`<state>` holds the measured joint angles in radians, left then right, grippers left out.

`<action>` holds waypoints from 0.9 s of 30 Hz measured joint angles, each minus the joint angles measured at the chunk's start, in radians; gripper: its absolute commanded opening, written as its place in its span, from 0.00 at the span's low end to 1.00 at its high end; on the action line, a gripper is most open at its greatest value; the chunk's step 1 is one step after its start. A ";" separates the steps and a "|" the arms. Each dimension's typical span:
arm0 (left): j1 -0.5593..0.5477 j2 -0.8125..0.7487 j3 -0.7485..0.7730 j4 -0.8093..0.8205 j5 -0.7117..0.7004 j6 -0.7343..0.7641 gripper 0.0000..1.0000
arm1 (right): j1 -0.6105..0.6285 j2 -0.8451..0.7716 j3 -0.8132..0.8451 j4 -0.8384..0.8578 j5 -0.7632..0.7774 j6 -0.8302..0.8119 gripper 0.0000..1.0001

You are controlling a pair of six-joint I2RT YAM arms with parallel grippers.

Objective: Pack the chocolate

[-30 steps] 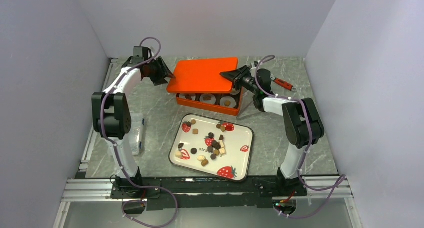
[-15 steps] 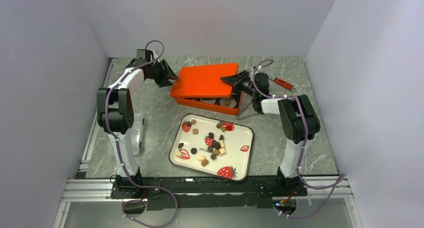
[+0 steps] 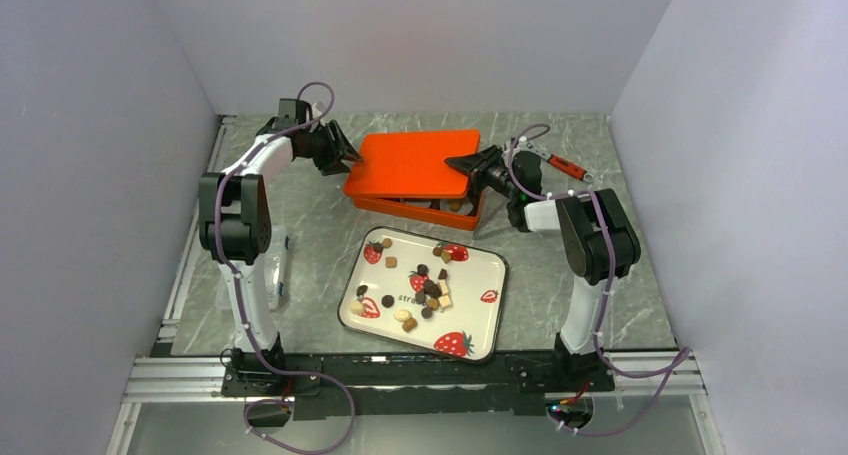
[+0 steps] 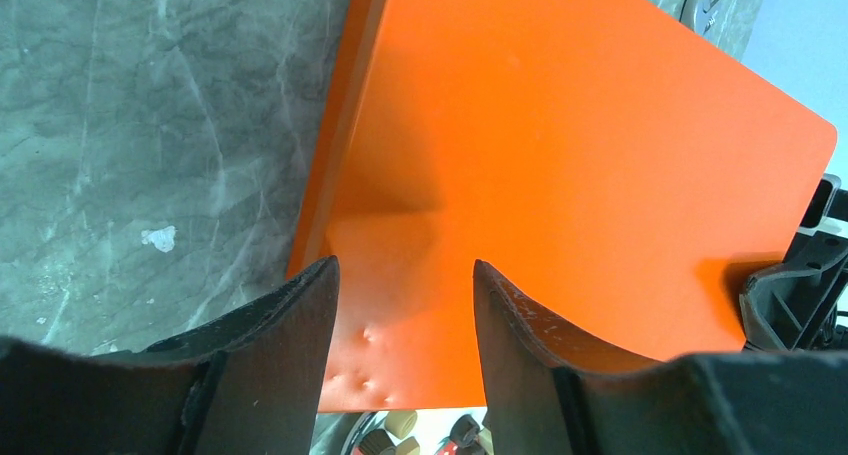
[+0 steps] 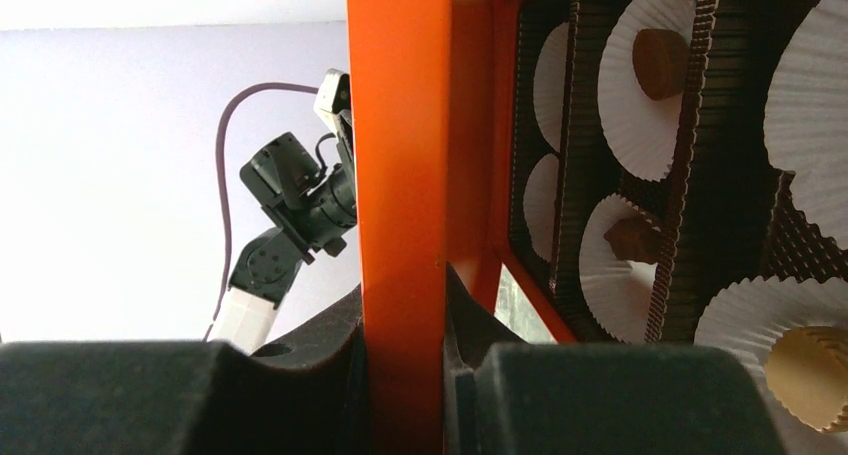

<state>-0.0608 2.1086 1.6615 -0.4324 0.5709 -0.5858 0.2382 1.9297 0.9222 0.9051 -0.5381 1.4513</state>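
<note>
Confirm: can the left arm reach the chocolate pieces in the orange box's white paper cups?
Probably not. The flat orange lid, clamped by the right gripper, covers most of the orange box; the left gripper sits open at its edge.

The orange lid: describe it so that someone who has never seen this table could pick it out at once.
On the grey table, look behind the white strawberry tray to the far middle. The lid is the flat orange sheet over the orange box, its right edge pinched by the right claw; unlike the box, it holds no paper cups.
</note>
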 measured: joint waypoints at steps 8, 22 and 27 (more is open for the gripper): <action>-0.015 0.046 0.079 -0.056 -0.010 0.025 0.60 | -0.015 0.007 -0.011 0.027 -0.019 0.016 0.00; -0.017 0.058 0.100 -0.127 -0.064 0.051 0.67 | -0.036 0.015 -0.042 0.069 -0.035 0.042 0.00; -0.020 0.060 0.100 -0.135 -0.062 0.054 0.71 | -0.040 0.015 -0.043 0.071 -0.040 0.042 0.00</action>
<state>-0.0811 2.1681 1.7618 -0.5678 0.5087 -0.5320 0.1986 1.9450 0.8795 0.9756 -0.5777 1.4937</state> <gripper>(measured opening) 0.680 0.211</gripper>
